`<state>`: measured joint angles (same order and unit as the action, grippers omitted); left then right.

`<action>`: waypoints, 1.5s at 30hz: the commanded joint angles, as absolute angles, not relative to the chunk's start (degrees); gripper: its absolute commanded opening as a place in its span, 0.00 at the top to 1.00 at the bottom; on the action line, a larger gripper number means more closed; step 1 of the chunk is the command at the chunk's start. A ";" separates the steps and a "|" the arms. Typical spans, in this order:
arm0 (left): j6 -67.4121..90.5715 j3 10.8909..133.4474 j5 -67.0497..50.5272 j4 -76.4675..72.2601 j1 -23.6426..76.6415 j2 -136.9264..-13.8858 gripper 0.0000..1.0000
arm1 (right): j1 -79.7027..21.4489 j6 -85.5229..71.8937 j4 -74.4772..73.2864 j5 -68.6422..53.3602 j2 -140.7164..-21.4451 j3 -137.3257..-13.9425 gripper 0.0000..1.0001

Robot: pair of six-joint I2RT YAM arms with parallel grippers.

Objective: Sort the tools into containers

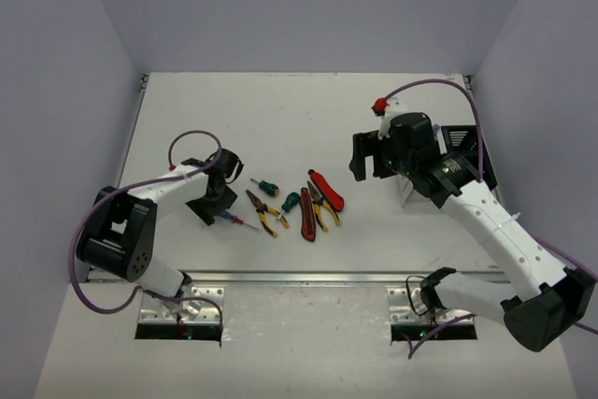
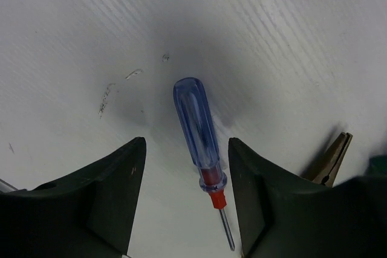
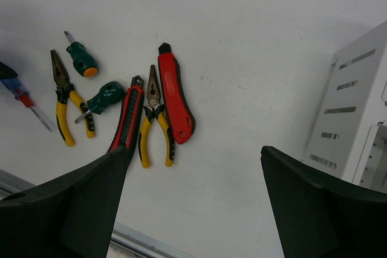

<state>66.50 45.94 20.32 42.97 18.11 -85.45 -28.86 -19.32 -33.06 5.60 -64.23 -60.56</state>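
Tools (image 1: 290,205) mostly lay on the table (image 1: 280,119), one seen binned. Left gripper (image 2: 187,144) straddled the blue screwdriver (image 2: 196,125), jaws apart, not yet clamped. Right gripper (image 3: 195,150) gaped beside the white bin (image 3: 354,107).

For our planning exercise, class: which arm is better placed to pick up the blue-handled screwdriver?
Left: the left claw straddles the blue-handled screwdriver, one finger each side of its handle. The right claw hangs open near the white container, farther off.

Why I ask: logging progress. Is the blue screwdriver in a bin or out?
Out: the blue screwdriver lies flat on the bare table, between the left gripper's jaws.
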 commanded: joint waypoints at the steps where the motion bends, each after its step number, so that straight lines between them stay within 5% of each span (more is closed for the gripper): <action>1: 69.40 44.65 20.20 39.47 18.63 -88.13 0.46 | -29.09 -18.60 -30.52 3.08 -62.58 -59.68 0.10; 3: 69.24 43.83 19.71 37.78 18.63 -89.48 0.55 | -29.09 -18.60 -29.86 2.67 -62.26 -58.96 0.10; 6: 68.74 42.81 18.64 35.25 18.64 -92.35 0.91 | -29.09 -18.72 -28.40 0.91 -62.23 -58.28 0.10; 8: 68.73 42.78 18.99 35.03 18.63 -92.74 1.00 | -29.09 -18.77 -27.45 -0.48 -62.31 -57.81 0.10; 19: 54.26 42.09 28.67 30.02 26.41 -70.88 1.00 | -29.09 -24.68 -19.48 -25.86 -61.32 -54.20 0.06; 25: 41.12 35.50 15.70 8.07 33.66 -54.05 1.00 | -30.76 -37.00 -4.83 -39.62 -59.67 -47.02 0.03; 28: 33.82 31.74 -3.19 -5.40 33.83 -47.33 1.00 | -30.95 -40.99 -0.13 -34.42 -56.49 -45.31 0.02; 33: 30.61 26.91 -16.88 -18.95 35.00 -43.79 1.00 | -31.20 -48.28 4.08 -29.50 -54.17 -43.57 0.06; 45: 25.45 25.51 -24.78 -26.23 39.43 -44.09 1.00 | -42.94 -46.90 -2.88 -12.92 -60.83 -51.06 0.26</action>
<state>28.78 25.06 -21.34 -19.13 38.52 -44.18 -38.01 -47.78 -2.53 -20.95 -58.83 -45.95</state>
